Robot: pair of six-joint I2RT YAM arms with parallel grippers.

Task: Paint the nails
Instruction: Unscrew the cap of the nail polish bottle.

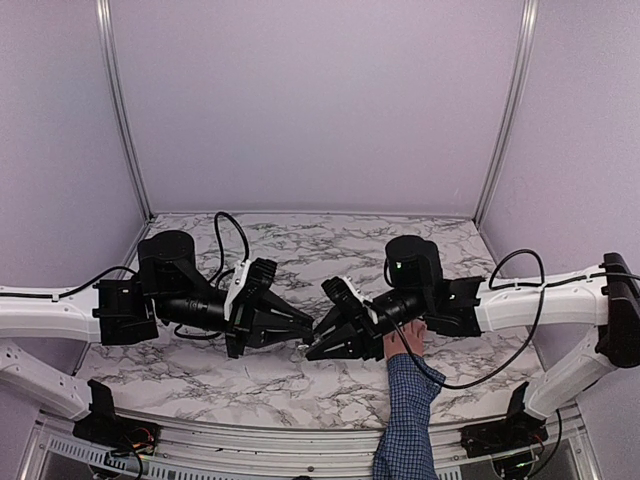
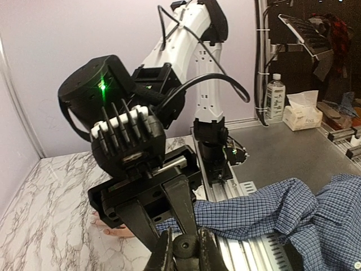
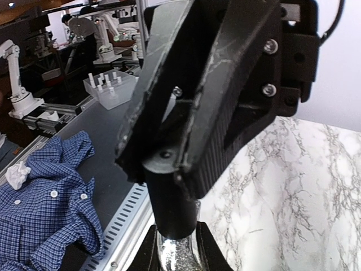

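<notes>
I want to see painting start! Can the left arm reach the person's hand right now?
Probably not yet. The left gripper is shut on the cap of the bottle that the right gripper holds, and the hand lies partly beneath the right arm, beyond them.

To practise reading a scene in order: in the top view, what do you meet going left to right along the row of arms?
Left arm's round black joint → left hand → right hand → person's hand → right arm's white link.

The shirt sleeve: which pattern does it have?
The sleeve is blue-and-white checked, clearest in the left wrist view.
</notes>
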